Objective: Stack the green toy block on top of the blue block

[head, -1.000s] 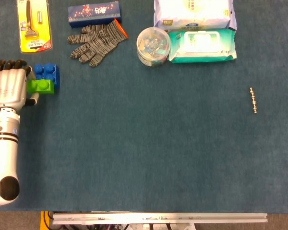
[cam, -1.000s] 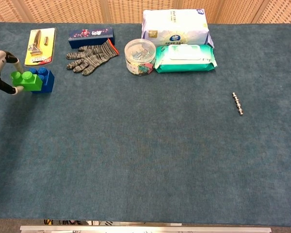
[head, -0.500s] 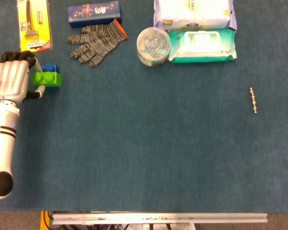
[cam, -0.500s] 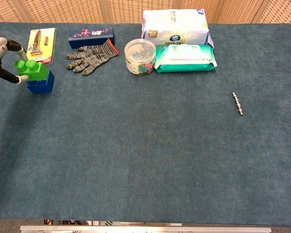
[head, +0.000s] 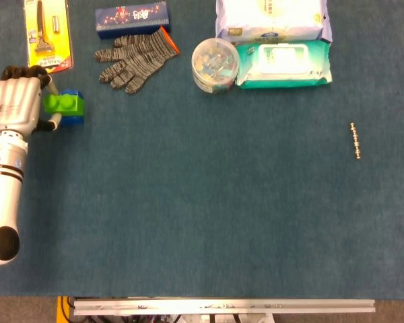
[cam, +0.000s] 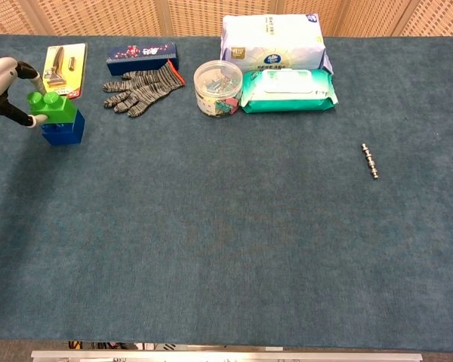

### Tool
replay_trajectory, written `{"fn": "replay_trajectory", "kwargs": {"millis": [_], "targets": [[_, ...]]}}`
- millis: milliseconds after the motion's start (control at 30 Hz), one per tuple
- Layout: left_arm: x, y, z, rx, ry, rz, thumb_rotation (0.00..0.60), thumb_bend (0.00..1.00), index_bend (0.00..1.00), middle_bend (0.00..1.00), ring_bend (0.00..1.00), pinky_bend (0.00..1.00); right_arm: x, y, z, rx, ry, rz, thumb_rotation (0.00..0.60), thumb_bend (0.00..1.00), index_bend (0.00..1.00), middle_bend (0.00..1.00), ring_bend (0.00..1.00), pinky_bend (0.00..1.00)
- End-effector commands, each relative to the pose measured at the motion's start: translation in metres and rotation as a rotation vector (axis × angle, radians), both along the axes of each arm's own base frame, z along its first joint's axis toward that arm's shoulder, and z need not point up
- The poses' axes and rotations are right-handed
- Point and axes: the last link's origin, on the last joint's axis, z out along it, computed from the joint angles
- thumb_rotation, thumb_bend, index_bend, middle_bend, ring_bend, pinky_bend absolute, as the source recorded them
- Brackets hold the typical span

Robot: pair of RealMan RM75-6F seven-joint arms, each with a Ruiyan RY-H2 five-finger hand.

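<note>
Green studded plastic toy block (cam: 51, 107) sits on top of the blue studded plastic block (cam: 63, 131), near the left edge of the blue-teal carpet-textured tabletop (head: 209, 208); in the head view the green block (head: 64, 104) covers most of the blue one (head: 73, 118). Left hand (head: 15, 104), silver shell with black fingers and whitish fingertips, pinches the green block between thumb and fingers; in the chest view only part of the hand (cam: 6, 84) shows at the frame edge. Right hand is not in view. Along the far edge: yellow carded utility knife (head: 46, 35), dark blue flat box (head: 132, 18), grey knit glove (head: 135, 57), clear round plastic tub (head: 215, 64), teal wet-wipes pack (head: 284, 64), white soft pack (head: 271, 19). Small metal beaded rod (head: 355, 140) lies toward the right edge.
</note>
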Motion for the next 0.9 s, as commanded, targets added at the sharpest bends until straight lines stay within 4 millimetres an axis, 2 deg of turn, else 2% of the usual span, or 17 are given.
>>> {"fn": "replay_trajectory", "kwargs": {"millis": [33, 900], "targets": [[-0.001, 0.000, 0.000, -0.005, 0.005, 0.001, 0.600, 0.29, 0.53, 0.23, 0.18, 0.11, 0.000, 0.000, -0.001, 0.002, 0.000, 0.001, 0.600, 0.21, 0.50, 0.51, 0.42, 0.47], [-0.012, 0.006, -0.003, -0.012, 0.019, 0.019, 0.600, 0.29, 0.53, 0.22, 0.18, 0.11, 0.000, 0.000, 0.000, 0.001, -0.001, -0.002, 0.600, 0.21, 0.50, 0.52, 0.42, 0.47]]}}
